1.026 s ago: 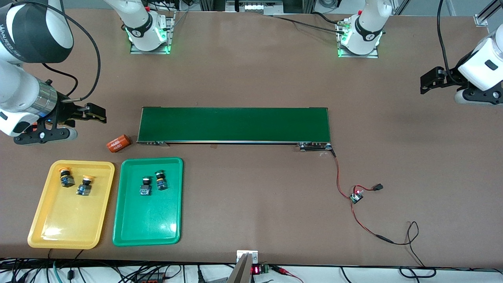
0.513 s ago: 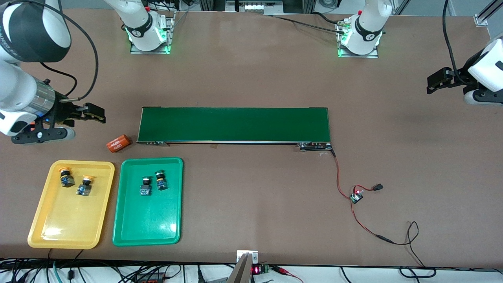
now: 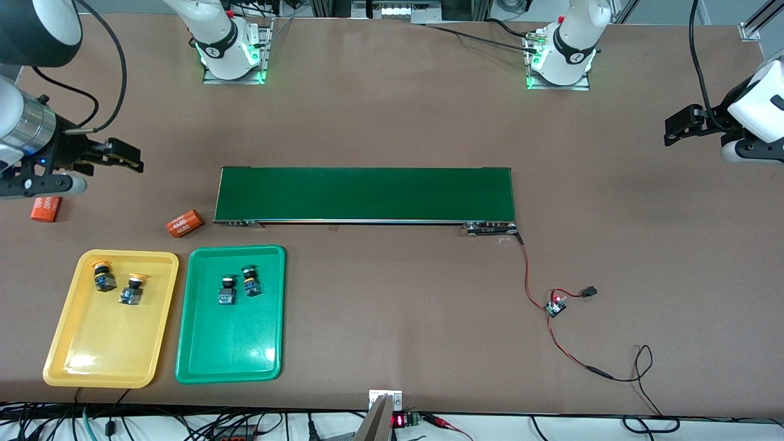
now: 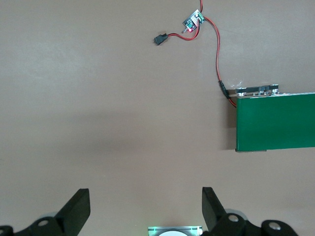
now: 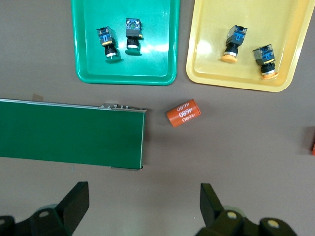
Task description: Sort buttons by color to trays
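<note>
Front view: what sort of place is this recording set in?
Likely a robotics lab bench: a brown table with a small conveyor belt, loose wiring to a circuit board, and sorting trays, yellow tray and green tray.

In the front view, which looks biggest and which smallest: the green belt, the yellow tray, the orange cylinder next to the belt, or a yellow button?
Largest to smallest:
1. green belt
2. yellow tray
3. orange cylinder
4. yellow button, though close to the cylinder in size, so that order is unsure.

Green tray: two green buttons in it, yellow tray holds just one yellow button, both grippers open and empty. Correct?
Not quite. The yellow tray holds two yellow buttons, not one; the front view and right wrist view both show the pair. The rest stands: two green buttons in the green tray, left gripper and right gripper open and empty.
</note>
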Controlling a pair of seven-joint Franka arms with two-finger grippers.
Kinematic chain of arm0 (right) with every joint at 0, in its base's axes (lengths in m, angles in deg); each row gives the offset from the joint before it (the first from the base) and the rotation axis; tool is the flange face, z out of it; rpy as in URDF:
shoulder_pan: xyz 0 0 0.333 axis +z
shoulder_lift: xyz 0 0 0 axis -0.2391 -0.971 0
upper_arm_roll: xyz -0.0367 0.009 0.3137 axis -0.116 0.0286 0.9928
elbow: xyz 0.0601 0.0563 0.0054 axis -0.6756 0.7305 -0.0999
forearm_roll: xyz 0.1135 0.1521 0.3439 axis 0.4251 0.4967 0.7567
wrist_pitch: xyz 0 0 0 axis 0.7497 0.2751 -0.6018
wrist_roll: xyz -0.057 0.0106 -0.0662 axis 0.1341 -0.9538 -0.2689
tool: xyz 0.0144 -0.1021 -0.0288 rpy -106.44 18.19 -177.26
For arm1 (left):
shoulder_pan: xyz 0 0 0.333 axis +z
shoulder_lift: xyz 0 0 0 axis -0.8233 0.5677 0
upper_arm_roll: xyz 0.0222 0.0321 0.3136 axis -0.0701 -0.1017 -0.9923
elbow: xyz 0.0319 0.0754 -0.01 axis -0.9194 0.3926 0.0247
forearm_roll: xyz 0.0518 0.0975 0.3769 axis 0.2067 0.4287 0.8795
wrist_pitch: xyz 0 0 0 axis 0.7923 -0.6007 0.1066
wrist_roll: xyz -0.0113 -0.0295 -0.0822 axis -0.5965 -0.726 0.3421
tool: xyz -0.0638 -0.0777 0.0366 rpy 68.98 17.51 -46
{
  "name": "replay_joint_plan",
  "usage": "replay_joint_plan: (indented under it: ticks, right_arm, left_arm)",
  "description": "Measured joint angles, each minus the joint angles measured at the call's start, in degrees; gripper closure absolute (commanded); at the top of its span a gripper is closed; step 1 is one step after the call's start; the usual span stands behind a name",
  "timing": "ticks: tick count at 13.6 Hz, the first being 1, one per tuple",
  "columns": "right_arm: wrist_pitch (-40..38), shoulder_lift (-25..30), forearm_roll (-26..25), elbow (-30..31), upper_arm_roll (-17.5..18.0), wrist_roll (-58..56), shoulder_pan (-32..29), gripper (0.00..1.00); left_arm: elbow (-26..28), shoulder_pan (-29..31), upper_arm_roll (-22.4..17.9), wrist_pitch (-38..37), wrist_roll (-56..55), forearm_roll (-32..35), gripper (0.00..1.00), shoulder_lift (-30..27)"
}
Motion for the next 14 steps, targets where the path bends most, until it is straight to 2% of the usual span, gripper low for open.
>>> replay_joint_plan:
  ticks: [14]
  right_arm:
    - [0.24,0.65,0.07,1.05,0.41,5.70,3.05,0.00]
  left_arm:
    - [0.00,-0.02,0.19,-0.56,0.00,0.00,0.00,0.00]
